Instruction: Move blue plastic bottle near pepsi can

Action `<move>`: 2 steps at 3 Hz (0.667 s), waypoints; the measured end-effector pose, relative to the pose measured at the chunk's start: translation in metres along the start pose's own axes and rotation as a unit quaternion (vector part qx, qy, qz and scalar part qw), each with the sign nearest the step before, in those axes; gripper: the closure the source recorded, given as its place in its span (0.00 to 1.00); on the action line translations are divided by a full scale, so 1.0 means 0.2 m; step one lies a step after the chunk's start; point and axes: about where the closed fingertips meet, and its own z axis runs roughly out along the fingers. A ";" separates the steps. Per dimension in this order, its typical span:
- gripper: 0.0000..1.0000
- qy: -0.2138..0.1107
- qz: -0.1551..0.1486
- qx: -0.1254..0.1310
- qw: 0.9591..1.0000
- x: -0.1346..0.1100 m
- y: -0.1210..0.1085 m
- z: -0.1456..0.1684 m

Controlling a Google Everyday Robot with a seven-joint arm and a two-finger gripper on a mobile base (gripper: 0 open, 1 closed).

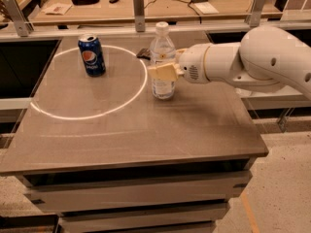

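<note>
**Figure.** Carrying step at the moment of grasp. The gripper (160,73), reaching in from the right on the white arm (252,57), is sitting at mid-height of the bottle (161,50). Its jaws are clasping the bottle's body, the near one lying flat across the label and the far one hidden behind the plastic. The bottle is standing upright on the table (146,130), right of centre, at the right edge of the bright ring of light (90,116). The can (92,55) is standing upright well to the left, inside the ring near the far edge of the table, apart from the bottle.

The step in hand appears to be the leftward carry. Doing it well is likely calling for a firm but not crushing squeeze, since thin plastic is apt to be yielding. The bottle is best kept upright, raised only slightly or slid. The path should be running left and a little toward the far edge, slowing on approach. The set-down point should be lying just beside the can without touching it, because a tall bottle is tipping more readily than a short can.
</note>
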 end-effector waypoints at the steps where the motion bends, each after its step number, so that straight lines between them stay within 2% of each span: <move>1: 1.00 -0.009 0.002 -0.004 1.000 -0.04 0.02 0.03; 2: 1.00 -0.029 -0.001 -0.021 0.999 -0.13 0.06 0.08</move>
